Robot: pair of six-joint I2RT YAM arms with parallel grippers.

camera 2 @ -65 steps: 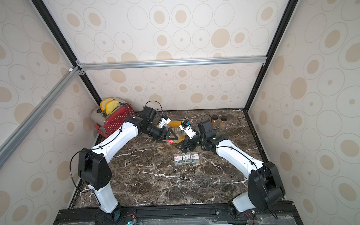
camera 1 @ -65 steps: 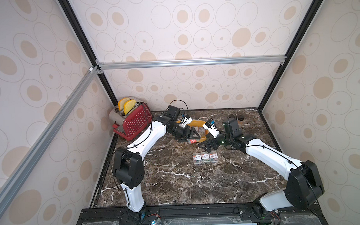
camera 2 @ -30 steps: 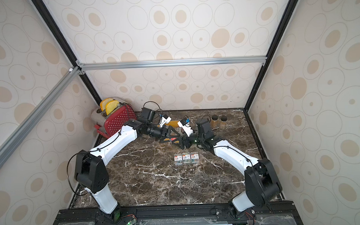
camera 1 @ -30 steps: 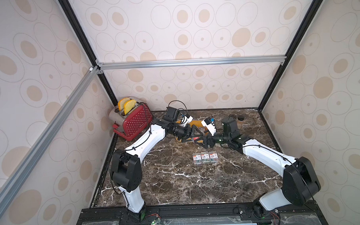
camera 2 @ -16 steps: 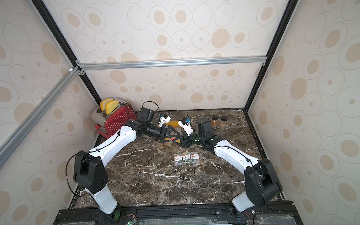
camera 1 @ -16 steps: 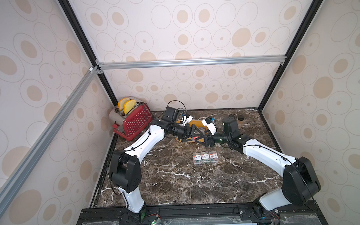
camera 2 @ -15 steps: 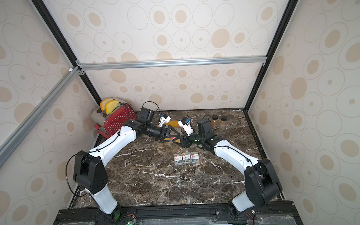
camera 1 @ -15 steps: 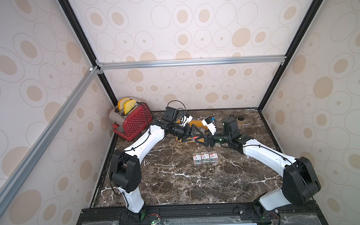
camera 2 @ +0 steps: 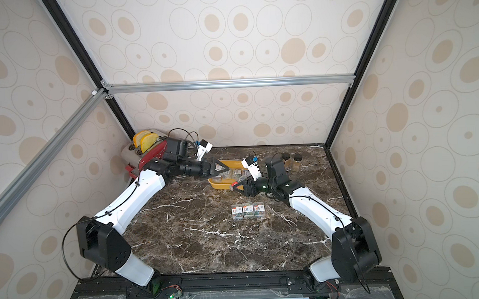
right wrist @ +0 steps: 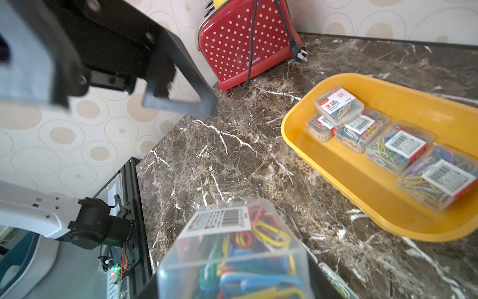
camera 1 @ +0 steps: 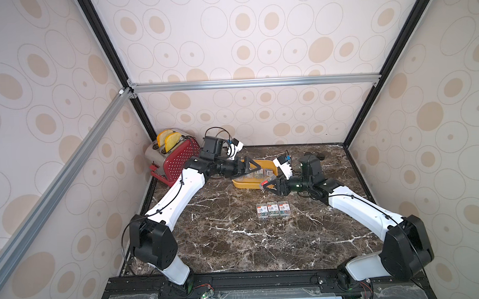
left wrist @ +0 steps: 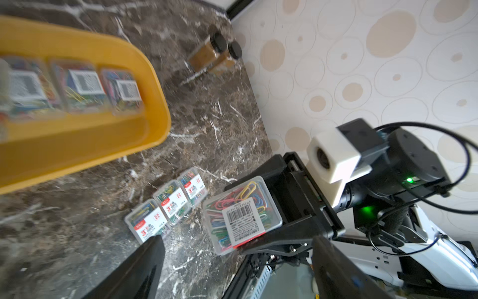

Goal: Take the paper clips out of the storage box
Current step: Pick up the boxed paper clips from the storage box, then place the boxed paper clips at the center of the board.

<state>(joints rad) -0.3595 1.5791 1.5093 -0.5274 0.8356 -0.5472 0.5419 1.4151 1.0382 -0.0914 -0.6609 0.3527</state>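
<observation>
Three boxes of paper clips lay in a row on the worktop; the right tool, clamped on a fourth box aloft beside the storage box (five more inside), should next lower it beside them, while the left tool hung near the tub, jaws apart and empty.

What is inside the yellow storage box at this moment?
At least five clear boxes of paper clips lie in the storage box; one rests on two others. What is beneath it, and the box's cropped end, cannot be seen.
</observation>
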